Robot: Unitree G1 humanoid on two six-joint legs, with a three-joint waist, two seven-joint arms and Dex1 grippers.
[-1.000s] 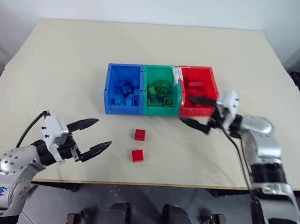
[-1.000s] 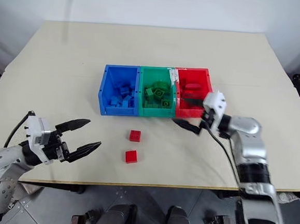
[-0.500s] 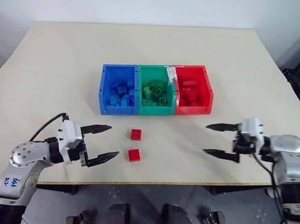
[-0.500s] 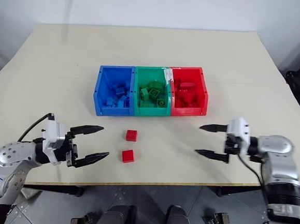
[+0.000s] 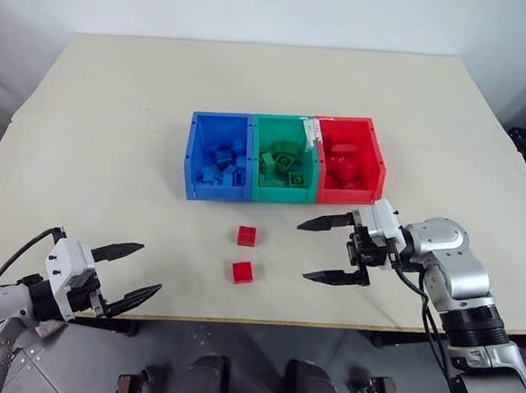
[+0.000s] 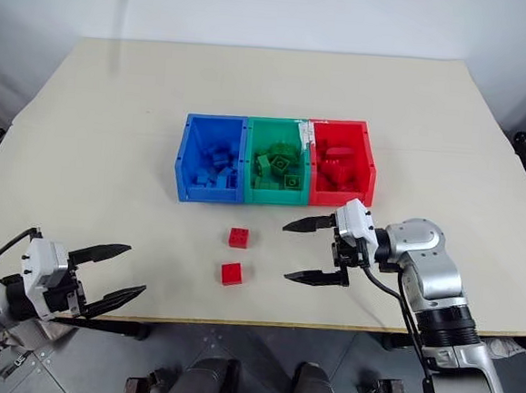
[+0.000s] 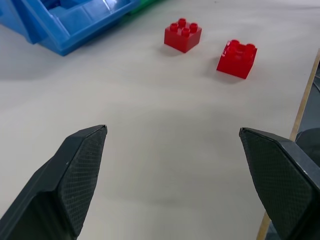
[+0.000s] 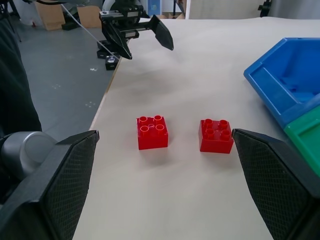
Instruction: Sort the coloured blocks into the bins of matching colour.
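On the desk (image 5: 115, 103), the head views show the joined bins (image 5: 285, 158), blue, green, red from left to right, with two red blocks near them: one (image 5: 246, 236) closer to the bins, one (image 5: 241, 272) nearer the edge. Right hand (image 5: 327, 251), fingers apart, hovers right of the blocks. Left hand (image 5: 129, 271), fingers apart, sits at the near-left edge. Left wrist view: fingers (image 7: 75, 175) wide apart over bare desk. Right wrist view: both blocks lie ahead between spread fingers (image 8: 280, 175).

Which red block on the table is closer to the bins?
The red block just below the green bin. The other red block lies nearer the table's front edge, farther from the bins.
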